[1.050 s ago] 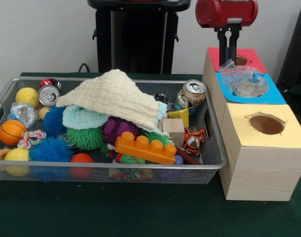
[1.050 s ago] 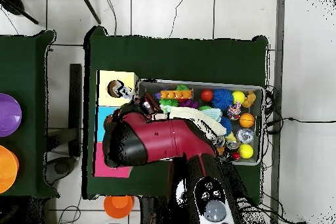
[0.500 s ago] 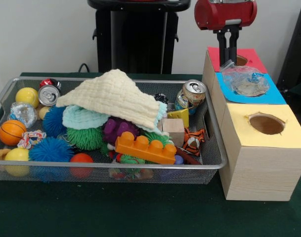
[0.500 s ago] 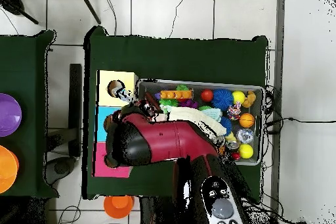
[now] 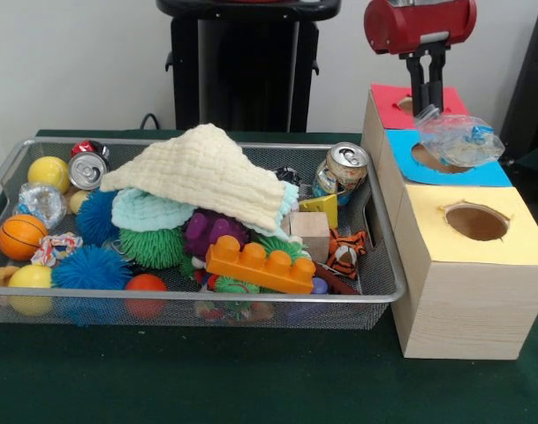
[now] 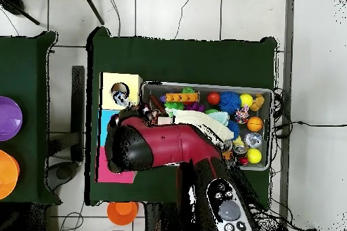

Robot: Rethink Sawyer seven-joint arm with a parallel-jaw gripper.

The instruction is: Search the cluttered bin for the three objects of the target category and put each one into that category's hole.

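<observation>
My gripper [image 5: 428, 108] hangs over the row of boxes at the right, shut on the top corner of a crumpled clear plastic bag [image 5: 456, 139]. The bag dangles just above the blue box [image 5: 485, 174], right of its hole [image 5: 426, 158], which shows partly. Behind is the red box [image 5: 450, 99], in front the yellow box [image 5: 516, 231] with an open hole [image 5: 477, 222]. Another crumpled clear plastic piece [image 5: 41, 202] lies at the left end of the wire bin [image 5: 385, 256]. In the overhead view the red arm [image 6: 162, 148] hides the gripper.
The bin holds a cream cloth [image 5: 202, 172], an orange block [image 5: 260, 265], two cans [image 5: 344, 168] [image 5: 86, 170], spiky balls and smooth balls. In the overhead view, an orange bowl [image 6: 122, 211] sits at the table edge and a purple one [image 6: 8, 118] on the side table.
The gripper has moved right with the plastic bag. The bag has come off the blue box's top, so part of the hole now shows.
</observation>
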